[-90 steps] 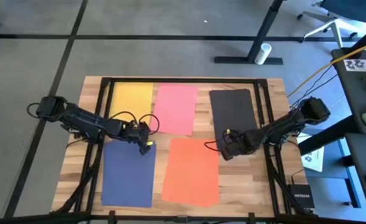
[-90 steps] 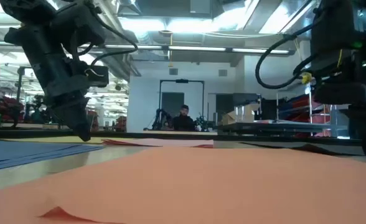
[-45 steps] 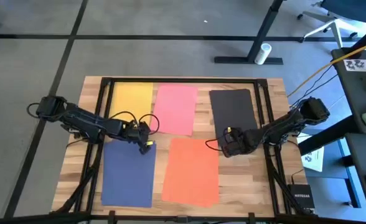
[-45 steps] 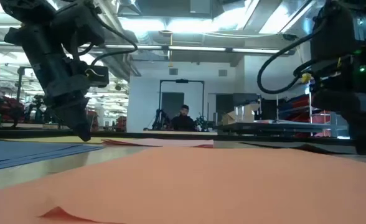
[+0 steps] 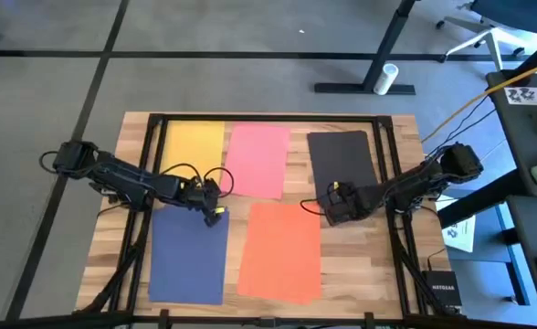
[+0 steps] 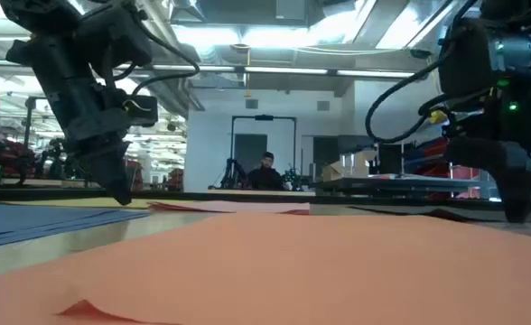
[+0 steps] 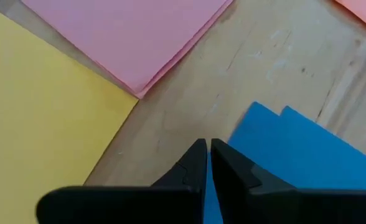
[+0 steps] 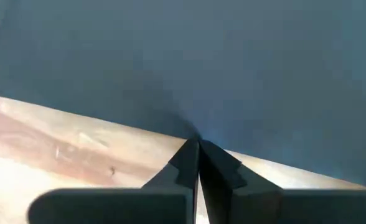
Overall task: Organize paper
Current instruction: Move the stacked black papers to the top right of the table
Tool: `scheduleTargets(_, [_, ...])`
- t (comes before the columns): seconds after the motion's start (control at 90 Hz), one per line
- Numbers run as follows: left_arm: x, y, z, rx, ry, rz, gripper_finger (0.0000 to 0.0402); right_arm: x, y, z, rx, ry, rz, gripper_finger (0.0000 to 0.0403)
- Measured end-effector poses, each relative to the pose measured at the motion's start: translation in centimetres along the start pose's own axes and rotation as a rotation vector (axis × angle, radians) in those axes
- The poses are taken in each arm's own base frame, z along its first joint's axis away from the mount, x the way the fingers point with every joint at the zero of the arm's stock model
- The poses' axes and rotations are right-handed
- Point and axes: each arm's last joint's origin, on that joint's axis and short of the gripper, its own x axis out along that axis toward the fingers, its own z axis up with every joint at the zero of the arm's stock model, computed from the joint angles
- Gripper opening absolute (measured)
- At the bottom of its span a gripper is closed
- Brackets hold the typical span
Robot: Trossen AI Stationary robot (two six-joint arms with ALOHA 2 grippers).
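Right gripper (image 5: 334,203), fingers pressed together, edged slightly farther onto the black sheet (image 5: 343,160) near the worktop's far right corner, probably to drag it; left gripper (image 5: 212,203) closed, unmoved.

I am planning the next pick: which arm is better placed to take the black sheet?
The right arm, probably. The right gripper is shut at the near edge of the black sheet. The left gripper is shut at the navy blue sheet, farther away.
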Motion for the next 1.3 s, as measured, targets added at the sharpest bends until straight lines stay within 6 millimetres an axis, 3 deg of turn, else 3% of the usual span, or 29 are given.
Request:
scheduleTargets(1.1, [0.0, 0.0, 0.0, 0.043, -0.001, 0.000, 0.0008, 0.2, 0.1, 1.3, -0.010, -0.011, 0.024, 0.0000])
scheduleTargets(1.3, [-0.4, -0.9, -0.2, 0.201, -0.007, -0.027, 0.0008, -2.0, 1.2, 1.9, -0.063, -0.082, 0.117, 0.0000])
